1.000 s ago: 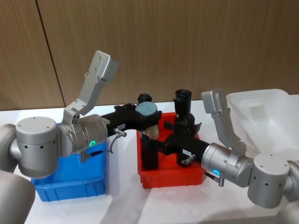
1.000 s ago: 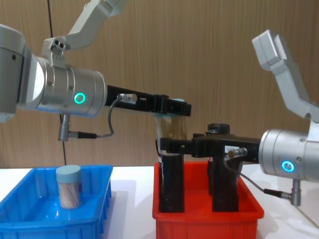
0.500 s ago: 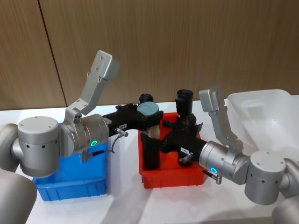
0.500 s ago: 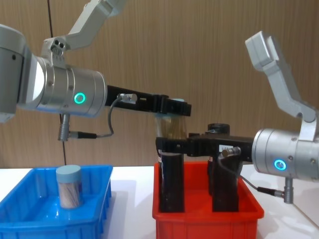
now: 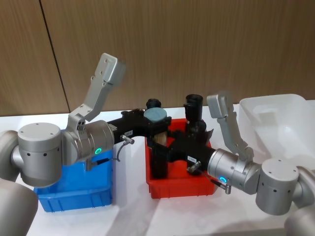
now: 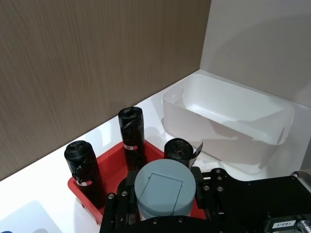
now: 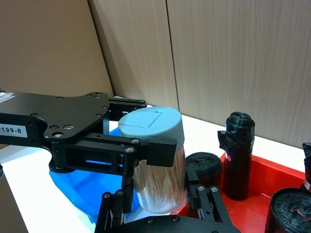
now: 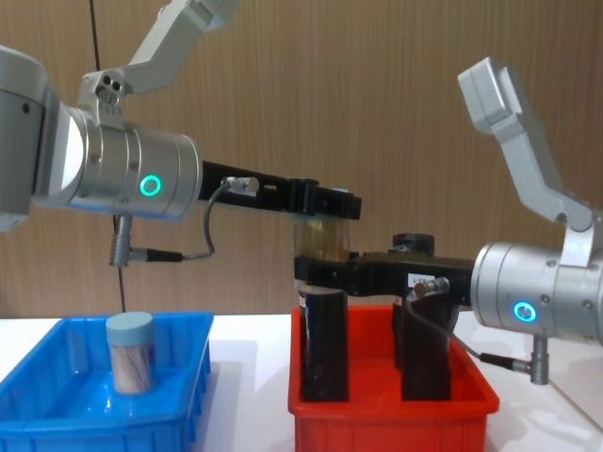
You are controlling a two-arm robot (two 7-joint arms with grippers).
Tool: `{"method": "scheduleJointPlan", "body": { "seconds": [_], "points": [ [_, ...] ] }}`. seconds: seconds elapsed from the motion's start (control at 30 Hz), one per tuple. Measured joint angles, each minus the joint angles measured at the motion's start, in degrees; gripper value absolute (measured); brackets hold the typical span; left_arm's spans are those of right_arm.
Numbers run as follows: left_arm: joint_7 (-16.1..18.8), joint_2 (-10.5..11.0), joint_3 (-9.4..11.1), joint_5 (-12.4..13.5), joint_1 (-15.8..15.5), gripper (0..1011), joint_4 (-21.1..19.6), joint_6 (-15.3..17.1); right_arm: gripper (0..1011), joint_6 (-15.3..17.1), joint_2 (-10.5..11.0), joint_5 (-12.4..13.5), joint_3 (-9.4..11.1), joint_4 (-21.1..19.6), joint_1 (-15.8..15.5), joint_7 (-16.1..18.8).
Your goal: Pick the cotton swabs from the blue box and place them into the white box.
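Note:
A cotton swab jar with a pale blue lid hangs above the red bin's left end, and my left gripper is shut on it just under the lid. The jar is full of pale sticks. My right gripper is open, its fingers standing on either side of the jar's lower half. In the chest view the right gripper sits directly beneath the left gripper. Another cotton swab jar stands upright in the blue box. The white box lies at the far right.
A red bin between the two boxes holds several tall black rolls of bags, right under both grippers. A wooden wall closes off the back of the white table.
My right gripper has slid left until its fingers flank the jar's lower half. The left gripper and its jar have stayed put.

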Motion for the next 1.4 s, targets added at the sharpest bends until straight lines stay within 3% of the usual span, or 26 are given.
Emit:
{"method": "scheduleJointPlan", "body": {
  "seconds": [0.43,0.7,0.83,1.4],
  "points": [
    [0.0,0.0,0.0,0.0,0.0,672,0.0,0.0,642,-0.3,0.2,0.0,-0.3,-0.5,-0.1,0.5],
    [0.0,0.0,0.0,0.0,0.0,924,0.0,0.0,642,-0.5,0.4,0.0,-0.5,-0.7,-0.2,0.7],
    [0.0,0.0,0.0,0.0,0.0,1003,0.0,0.0,642,-0.6,0.4,0.1,-0.5,-0.7,-0.2,0.7],
    [0.0,0.0,0.0,0.0,0.0,1004,0.0,0.0,642,-1.2,1.1,1.4,-0.4,-1.6,-1.1,-0.7]
  ]
}}
